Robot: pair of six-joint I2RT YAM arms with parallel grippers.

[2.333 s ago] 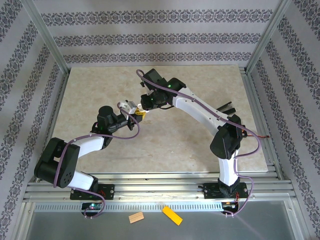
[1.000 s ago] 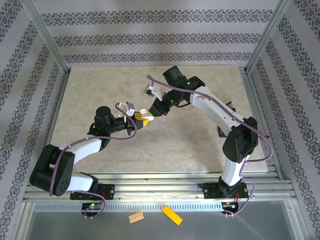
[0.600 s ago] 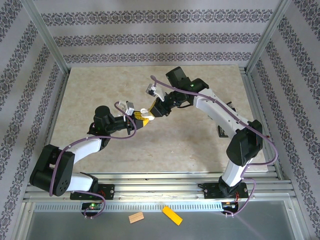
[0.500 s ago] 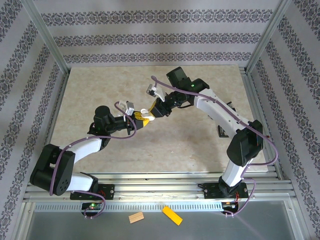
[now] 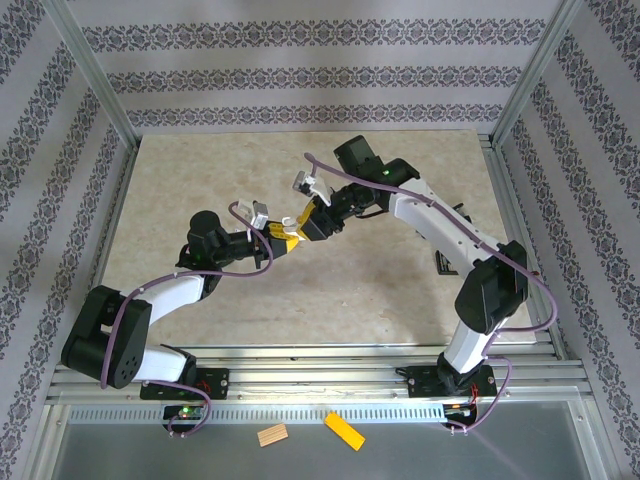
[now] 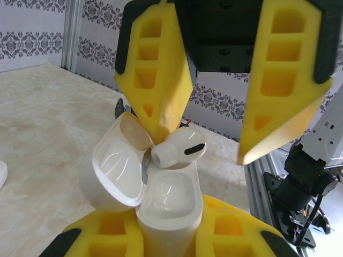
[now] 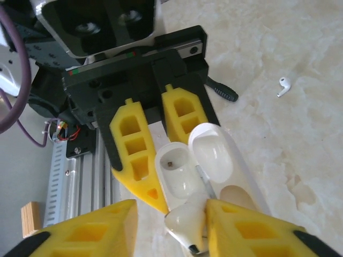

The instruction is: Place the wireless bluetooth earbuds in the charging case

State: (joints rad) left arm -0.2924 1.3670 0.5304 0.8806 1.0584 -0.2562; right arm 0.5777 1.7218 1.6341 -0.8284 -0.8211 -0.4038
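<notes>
Spanning centre: marble tabletop (image 5: 200, 180), patterned walls (image 5: 300, 80); loose earbud (image 7: 283, 84) upper right; left gripper (image 5: 282, 238) clamps open case (image 6: 169, 198); right gripper (image 7: 170, 227) parted, second earbud (image 6: 177, 150) between fingers.

No readable text, labels, numbers or signs anywhere

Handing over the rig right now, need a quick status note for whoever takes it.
Left end effector: shut on the charging case, lid open.
Right end effector: open, with one earbud lying across the case mouth against one finger.
Done: case is open, first earbud is at the mouth, not seated.
Left: seat that earbud in its well, then fetch the second earbud from the table and insert it.
</notes>
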